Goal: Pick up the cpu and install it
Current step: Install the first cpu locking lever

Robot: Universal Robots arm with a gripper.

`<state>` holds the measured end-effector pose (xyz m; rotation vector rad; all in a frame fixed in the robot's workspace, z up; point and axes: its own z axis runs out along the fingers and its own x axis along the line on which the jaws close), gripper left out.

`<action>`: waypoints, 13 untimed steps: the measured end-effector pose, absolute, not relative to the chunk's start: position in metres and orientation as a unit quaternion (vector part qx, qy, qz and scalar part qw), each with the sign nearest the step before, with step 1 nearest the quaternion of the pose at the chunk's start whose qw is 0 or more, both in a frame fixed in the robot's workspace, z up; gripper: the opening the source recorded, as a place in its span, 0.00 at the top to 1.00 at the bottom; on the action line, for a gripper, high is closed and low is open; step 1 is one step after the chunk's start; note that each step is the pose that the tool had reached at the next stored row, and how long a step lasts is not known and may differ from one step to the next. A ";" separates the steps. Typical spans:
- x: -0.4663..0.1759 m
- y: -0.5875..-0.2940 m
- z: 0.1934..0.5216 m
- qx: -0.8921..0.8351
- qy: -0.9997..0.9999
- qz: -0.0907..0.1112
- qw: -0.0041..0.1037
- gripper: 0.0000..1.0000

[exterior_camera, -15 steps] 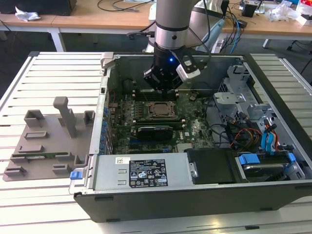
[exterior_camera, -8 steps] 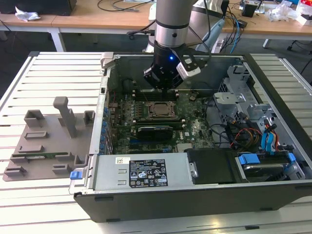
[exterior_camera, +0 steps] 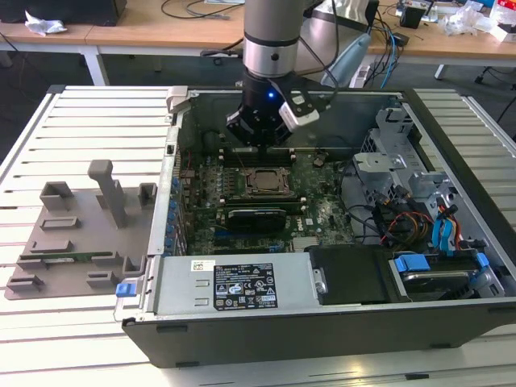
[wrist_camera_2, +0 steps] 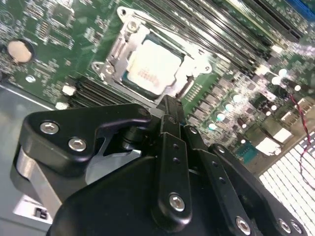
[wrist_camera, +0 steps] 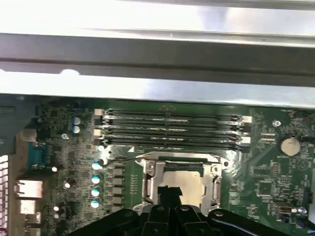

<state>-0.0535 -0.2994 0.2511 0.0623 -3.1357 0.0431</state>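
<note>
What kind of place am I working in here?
Most likely a lab or workshop bench for computer assembly. An open computer case lies on a slatted white table, a grey tray of fixtures sits beside it, and wooden desks strewn with cables stand behind.

Even overhead light; glare on the case wall [wrist_camera: 157,91]; wrist views soft.

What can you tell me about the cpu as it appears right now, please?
The cpu is a small flat square chip with a pale, silvery-white metal top. It lies flat inside the metal-framed socket on the green motherboard, beside the row of memory slots. The gripper hovers close above it; whether they touch cannot be told.
</note>
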 end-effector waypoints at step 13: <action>-0.109 -0.289 0.260 0.022 -1.000 0.014 -0.002 0.89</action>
